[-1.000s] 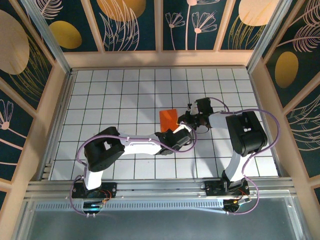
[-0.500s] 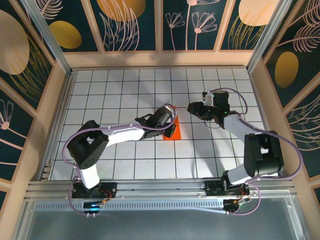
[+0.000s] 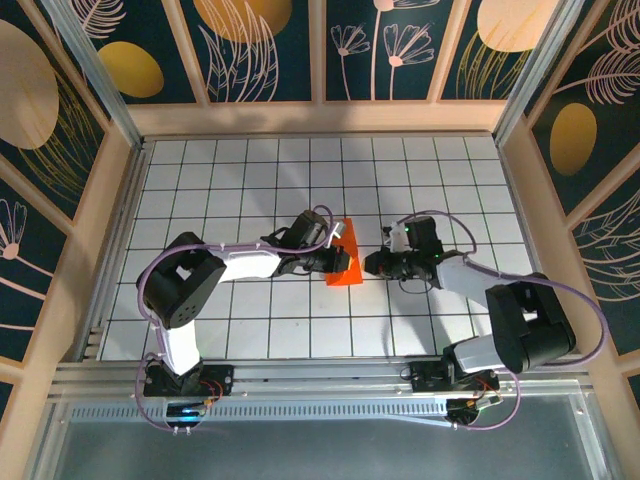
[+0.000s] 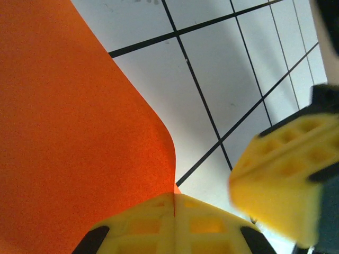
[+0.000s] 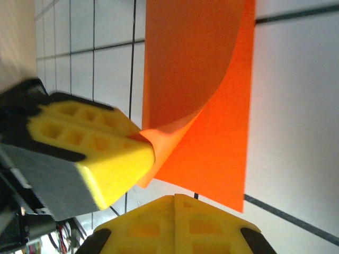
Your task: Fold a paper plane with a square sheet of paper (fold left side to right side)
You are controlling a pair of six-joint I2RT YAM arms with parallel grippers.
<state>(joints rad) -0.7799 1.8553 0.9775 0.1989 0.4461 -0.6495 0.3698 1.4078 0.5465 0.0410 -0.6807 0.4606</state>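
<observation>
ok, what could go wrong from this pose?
1. The left gripper pinches just a corner of the square sheet of paper; the flap bows uncreased and may slip or spring back.
2. The right gripper, shut, sits close beside it and could bump it or shove the sheet.

Legible markings: none; no text, label, brand, number or sign can be read on the square sheet of paper [image 3: 342, 264], gridded table [image 3: 250, 170] or patterned walls [image 3: 270, 50].
</observation>
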